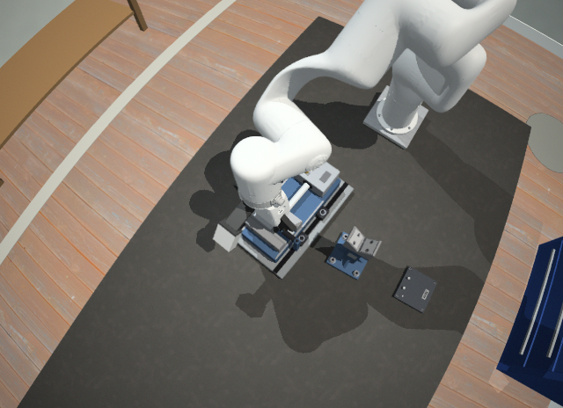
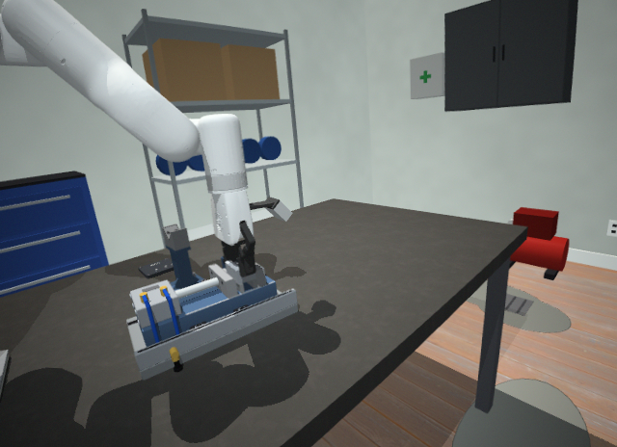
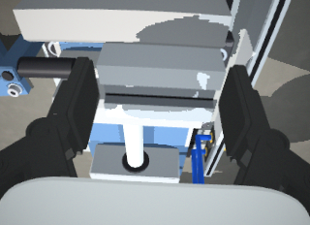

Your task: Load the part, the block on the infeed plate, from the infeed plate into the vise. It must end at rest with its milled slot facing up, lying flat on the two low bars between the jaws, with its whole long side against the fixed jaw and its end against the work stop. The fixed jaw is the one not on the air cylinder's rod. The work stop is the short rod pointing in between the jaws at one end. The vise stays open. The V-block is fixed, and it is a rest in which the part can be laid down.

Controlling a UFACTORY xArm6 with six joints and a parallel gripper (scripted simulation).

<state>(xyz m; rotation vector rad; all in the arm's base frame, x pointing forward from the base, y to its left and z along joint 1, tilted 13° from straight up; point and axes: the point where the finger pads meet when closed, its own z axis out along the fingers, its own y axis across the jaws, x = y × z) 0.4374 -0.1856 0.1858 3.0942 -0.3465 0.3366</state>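
In the wrist view the part [image 3: 162, 73], a grey block with a dark line along it, lies between the vise jaws. It sits close under the fixed jaw [image 3: 123, 8], the grey bar with two holes. The dark work stop rod [image 3: 46, 69] points at the part's left end; I cannot tell whether they touch. The moving jaw [image 3: 136, 163] on the white cylinder rod stands apart from the part. My gripper [image 3: 160, 80] is open, with one black finger on each side of the part's ends and a gap at each. It stands low over the vise [image 1: 296, 222] and also shows in the side view [image 2: 241, 263].
The V-block [image 1: 359, 244] on its blue base stands right of the vise. The dark infeed plate [image 1: 414, 288] lies further right with nothing on it. The white box [image 1: 224, 236] seen at the vise's left end is part of my gripper's mount. My arm hides much of the vise from above.
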